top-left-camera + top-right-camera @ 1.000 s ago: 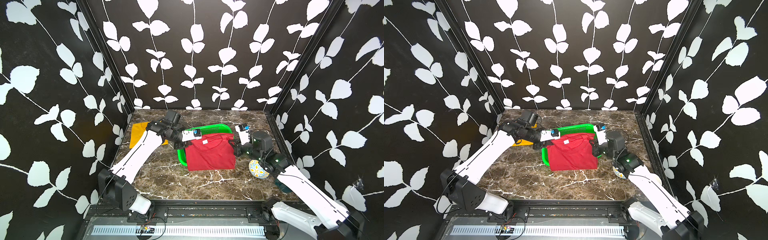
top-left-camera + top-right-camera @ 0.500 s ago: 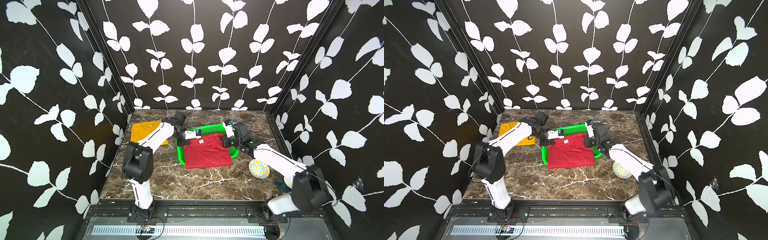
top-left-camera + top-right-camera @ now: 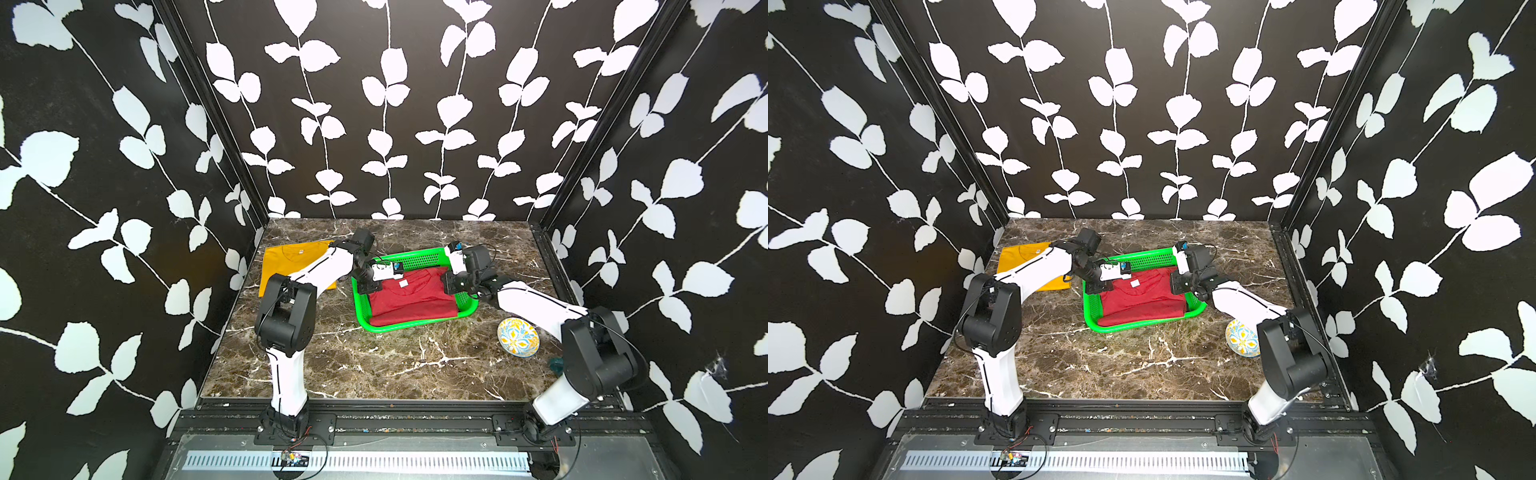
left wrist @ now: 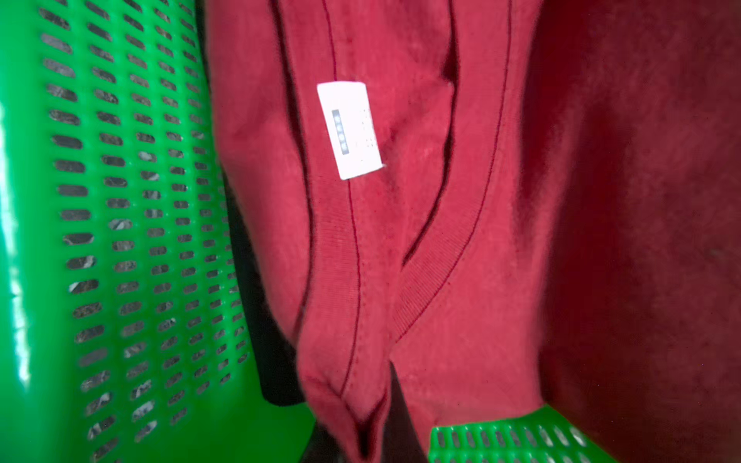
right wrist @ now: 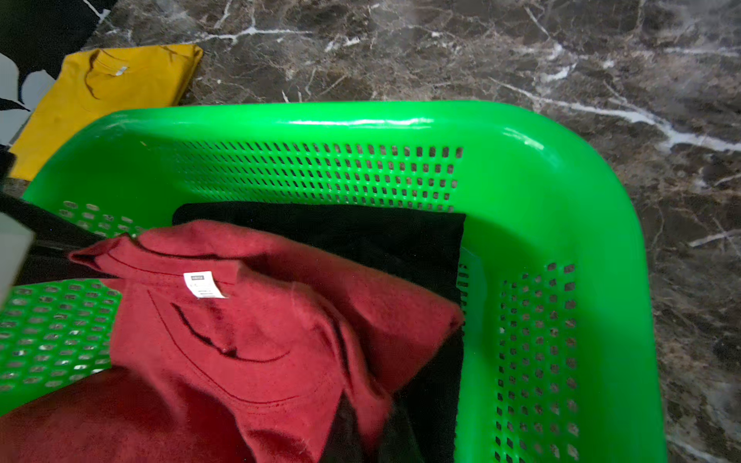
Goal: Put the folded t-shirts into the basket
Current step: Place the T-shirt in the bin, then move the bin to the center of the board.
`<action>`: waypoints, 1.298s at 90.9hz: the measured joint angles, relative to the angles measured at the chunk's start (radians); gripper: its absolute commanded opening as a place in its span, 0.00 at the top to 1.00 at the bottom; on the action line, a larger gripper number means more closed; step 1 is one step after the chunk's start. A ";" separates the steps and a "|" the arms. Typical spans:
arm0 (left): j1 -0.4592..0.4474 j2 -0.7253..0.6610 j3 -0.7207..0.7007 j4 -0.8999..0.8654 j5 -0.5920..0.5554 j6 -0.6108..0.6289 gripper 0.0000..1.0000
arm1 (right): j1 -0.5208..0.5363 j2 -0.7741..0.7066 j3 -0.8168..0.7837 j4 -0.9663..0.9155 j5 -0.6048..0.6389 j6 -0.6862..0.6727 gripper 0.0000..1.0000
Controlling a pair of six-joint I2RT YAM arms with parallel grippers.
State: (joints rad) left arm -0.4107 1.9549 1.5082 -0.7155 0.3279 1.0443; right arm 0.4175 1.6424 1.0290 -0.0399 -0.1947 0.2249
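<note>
You are looking at a counter (image 3: 374, 365) where the green basket (image 3: 399, 328) is already holding two tees: the black t-shirt (image 5: 361, 228) is lying underneath and the dark red t-shirt (image 3: 409, 297) is lying on top. The yellow-orange t-shirt (image 3: 291, 262) is waiting on the counter at the basket's nine o'clock, the one left. Your left gripper (image 3: 368, 289) and right gripper (image 3: 451, 284) are pinching the dark red t-shirt's far corners, closed tight.

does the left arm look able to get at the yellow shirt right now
Probably yes: the yellow shirt lies uncovered on the table beside the left arm. But the left gripper is shut on the red shirt in the basket, so it must let go first.
</note>
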 measured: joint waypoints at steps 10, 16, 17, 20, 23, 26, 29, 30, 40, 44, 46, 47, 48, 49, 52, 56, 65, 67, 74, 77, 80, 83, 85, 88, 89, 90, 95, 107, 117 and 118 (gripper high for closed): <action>0.000 0.010 0.000 0.014 -0.004 -0.005 1.00 | -0.013 0.043 0.002 0.014 -0.008 0.000 1.00; 0.000 0.011 0.000 0.023 -0.011 -0.009 1.00 | -0.019 0.067 0.017 0.013 -0.021 0.000 1.00; 0.000 0.011 0.000 0.026 -0.012 -0.011 1.00 | -0.020 0.070 0.020 0.013 -0.023 0.000 1.00; 0.000 0.011 0.001 0.031 -0.017 -0.014 1.00 | -0.023 0.079 0.032 0.013 -0.027 0.000 1.00; 0.000 0.011 0.003 0.034 -0.021 -0.016 1.00 | -0.024 0.086 0.047 0.014 -0.030 0.002 1.00; 0.000 0.012 0.006 0.035 -0.025 -0.019 1.00 | -0.025 0.089 0.057 0.017 -0.031 0.003 1.00; 0.000 0.013 0.010 0.037 -0.029 -0.022 1.00 | -0.025 0.089 0.065 0.023 -0.031 0.004 1.00; 0.000 0.013 0.011 0.040 -0.030 -0.023 1.00 | -0.025 0.089 0.067 0.025 -0.031 0.004 1.00; 0.000 0.014 0.011 0.068 -0.046 -0.034 1.00 | -0.026 0.089 0.082 0.043 -0.026 0.006 1.00; 0.000 0.018 0.011 0.083 -0.051 -0.036 0.88 | -0.028 0.090 0.082 0.046 -0.026 0.006 1.00; 0.000 0.019 0.011 0.089 -0.053 -0.039 0.83 | -0.030 0.090 0.082 0.047 -0.026 0.007 1.00; 0.000 0.021 0.011 0.094 -0.053 -0.036 0.82 | -0.031 0.091 0.082 0.047 -0.026 0.007 0.98; 0.000 0.023 0.011 0.095 -0.053 -0.041 0.81 | -0.031 0.092 0.082 0.048 -0.026 0.007 0.95; 0.000 0.023 0.011 0.098 -0.053 -0.041 0.81 | -0.032 0.092 0.082 0.048 -0.026 0.007 0.92; 0.000 0.028 0.011 0.104 -0.054 -0.047 0.81 | -0.034 0.094 0.080 0.050 -0.026 0.010 0.86; 0.000 0.034 0.011 0.111 -0.055 -0.052 0.79 | -0.036 0.094 0.074 0.058 -0.027 0.014 0.80; 0.000 0.037 0.009 0.126 -0.056 -0.074 0.52 | -0.037 0.087 0.041 0.081 -0.026 0.034 0.74; 0.000 0.036 0.008 0.132 -0.058 -0.079 0.47 | -0.038 0.081 0.031 0.082 -0.025 0.037 0.73; 0.000 0.028 0.005 0.149 -0.060 -0.114 0.43 | -0.039 0.043 -0.005 0.074 -0.022 0.051 0.70; 0.000 0.019 0.001 0.154 -0.061 -0.133 0.42 | -0.039 0.021 -0.015 0.063 -0.019 0.058 0.69; 0.000 0.006 -0.006 0.161 -0.063 -0.152 0.41 | -0.039 -0.006 -0.021 0.051 -0.015 0.060 0.69; 0.000 -0.015 -0.016 0.166 -0.065 -0.173 0.37 | -0.035 -0.038 -0.021 0.035 -0.010 0.063 0.69; 0.000 -0.032 -0.025 0.170 -0.067 -0.185 0.35 | -0.031 -0.060 -0.021 0.027 -0.005 0.063 0.69; 0.000 -0.066 -0.041 0.174 -0.070 -0.206 0.34 | -0.026 -0.095 -0.021 0.013 0.003 0.064 0.69; 0.000 -0.077 -0.046 0.175 -0.071 -0.211 0.33 | -0.024 -0.107 -0.020 0.008 0.004 0.063 0.69; 0.001 -0.091 -0.052 0.177 -0.072 -0.218 0.32 | -0.021 -0.119 -0.019 0.002 0.006 0.063 0.69; 0.005 -0.161 -0.081 0.185 -0.077 -0.246 0.30 | 0.000 -0.169 -0.008 -0.035 0.019 0.062 0.70; 0.044 -0.337 -0.124 0.198 -0.072 -0.325 0.19 | 0.116 -0.235 0.040 -0.154 0.031 0.045 0.70; 0.150 -0.440 -0.156 0.224 -0.050 -0.387 0.07 | 0.284 -0.268 0.041 -0.243 0.032 -0.016 0.68; 0.162 -0.446 -0.160 0.226 -0.047 -0.391 0.06 | 0.302 -0.271 0.039 -0.248 0.030 -0.024 0.67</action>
State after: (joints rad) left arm -0.2485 1.5085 1.3483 -0.4896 0.2806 0.6529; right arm 0.7193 1.3712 1.0683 -0.2874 -0.1650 0.2012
